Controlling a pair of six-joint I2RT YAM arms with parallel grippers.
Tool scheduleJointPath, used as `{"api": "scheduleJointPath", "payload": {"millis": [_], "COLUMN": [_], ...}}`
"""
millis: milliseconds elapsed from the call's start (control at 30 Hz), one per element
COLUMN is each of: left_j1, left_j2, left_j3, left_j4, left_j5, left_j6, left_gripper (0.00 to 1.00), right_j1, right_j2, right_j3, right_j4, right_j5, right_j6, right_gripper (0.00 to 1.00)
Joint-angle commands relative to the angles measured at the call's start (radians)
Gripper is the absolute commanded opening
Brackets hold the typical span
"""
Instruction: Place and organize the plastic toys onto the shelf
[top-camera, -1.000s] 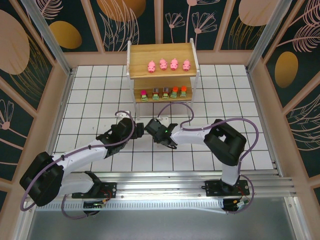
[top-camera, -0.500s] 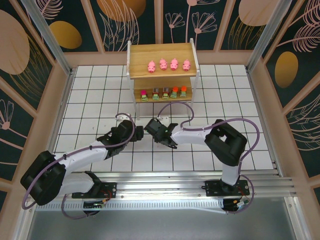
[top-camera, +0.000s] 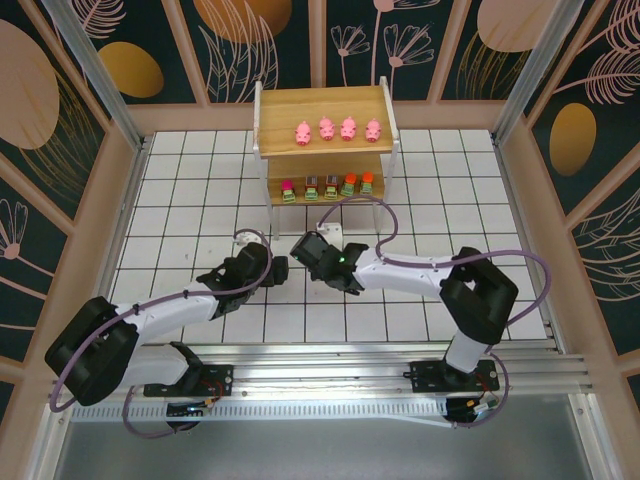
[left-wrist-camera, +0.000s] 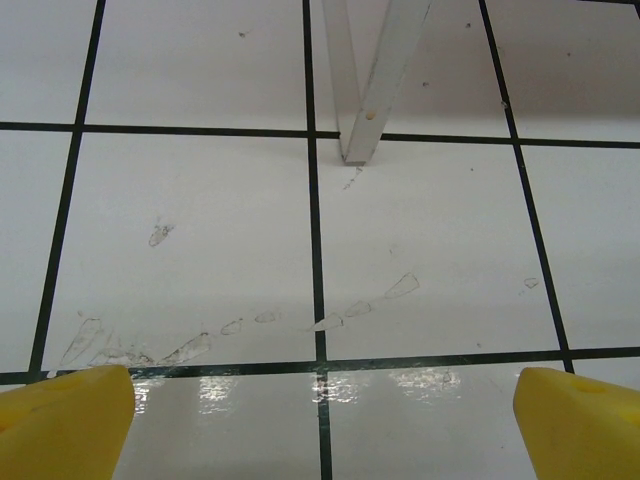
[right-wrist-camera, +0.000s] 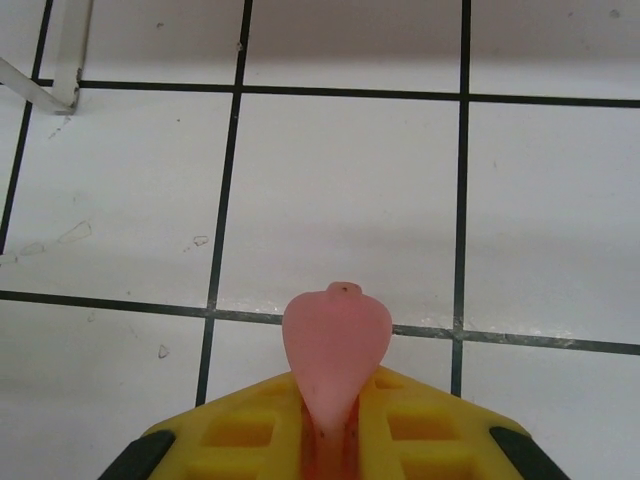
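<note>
Pinching a pink toy between yellow fingers, tip poking forward; white tiled floor ahead; shelf leg far ahead-left.

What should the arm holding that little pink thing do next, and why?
Probably lift the pink pig and carry it up to the shelf's top board. The right gripper is shut on it, and four pigs stand in a row there with bare board beside them.

Two-tier shelf, light wooden boards on a white frame: four pink plastic pigs in a row on top, five green-based blocky toys below — a fifth pink pig is pinched in the right gripper.
</note>
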Motion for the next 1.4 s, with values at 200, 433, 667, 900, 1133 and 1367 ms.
{"api": "scheduleJointPath", "payload": {"millis": [200,433,667,900,1133,1367], "left_j1": [0.008,0.009,0.008,0.008,0.008,0.008], "left_j2": [0.017,0.022,0.026,0.037,0.048,0.051], "left_j3": [-0.020,-0.027,-0.028,-0.023,-0.018,-0.014], "left_j4": [0.034,0.046,0.049,0.049,0.051,0.046], "left_j5": [0.010,0.019,0.027,0.041,0.047,0.054], "left_j6": [0.024,0.029,0.035,0.040,0.045,0.047], "left_gripper": [0.97,0.97,0.97,0.97,0.98,0.98], "right_j1": [0.032,0.040,0.043,0.043,0.043,0.028], "right_j2": [-0.103,-0.124,-0.126,-0.109,-0.035,0.093], "right_j3": [0.145,0.260,0.399,0.547,0.740,0.993], "right_j4": [-0.132,-0.192,-0.251,-0.289,-0.333,-0.416], "right_j5": [0.091,0.115,0.144,0.173,0.196,0.196], "right_j6": [-0.035,-0.074,-0.130,-0.201,-0.282,-0.331], "right_gripper": [0.12,0.11,0.11,0.11,0.11,0.11]}}
